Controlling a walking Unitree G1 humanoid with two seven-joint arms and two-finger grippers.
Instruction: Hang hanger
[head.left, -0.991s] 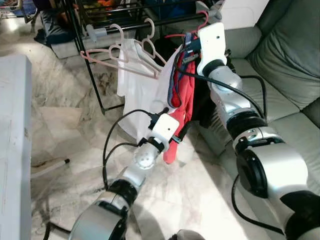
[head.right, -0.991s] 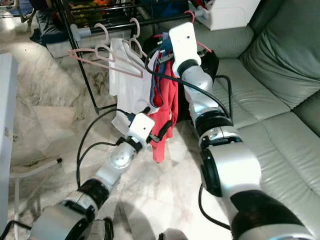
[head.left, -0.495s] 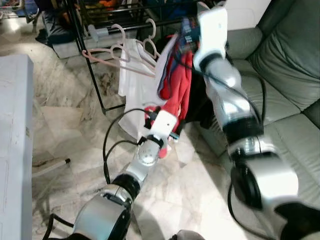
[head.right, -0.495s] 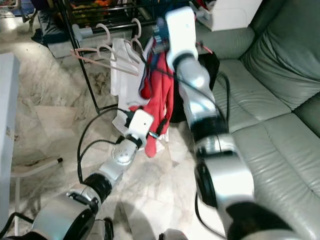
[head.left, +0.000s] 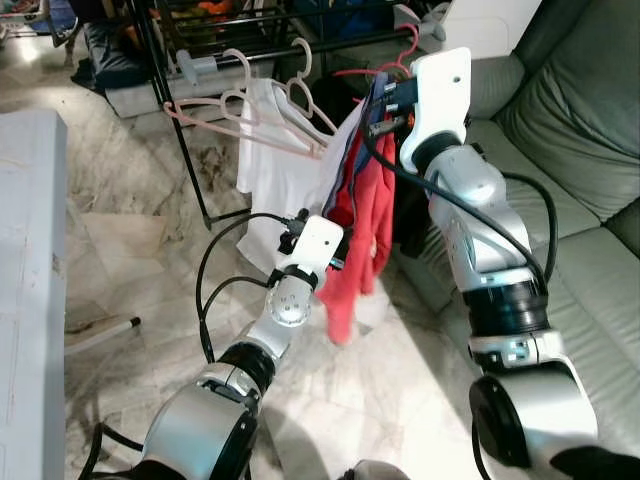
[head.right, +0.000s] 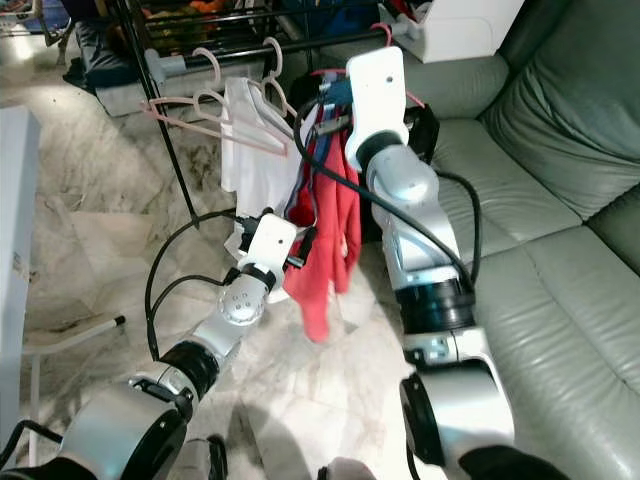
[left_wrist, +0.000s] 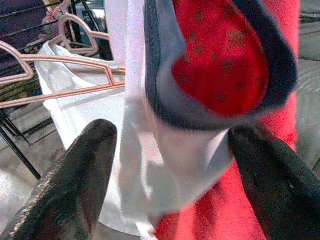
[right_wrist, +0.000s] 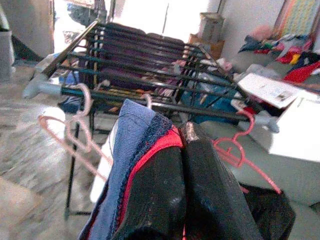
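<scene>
The right gripper (right_wrist: 182, 150), jaws closed on the red garment (head.left: 362, 215), holds it near the rack rail (right_wrist: 150, 102), left gripper (left_wrist: 170, 165) open

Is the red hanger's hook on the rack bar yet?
Yes: the red hanger hook curls over the rack bar.

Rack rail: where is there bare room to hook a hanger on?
The rail looks bare between the pink hangers and the red hanger hook. Left of that, pink hooks and the white shirt crowd it. The right claw holds the red garment just below.
</scene>
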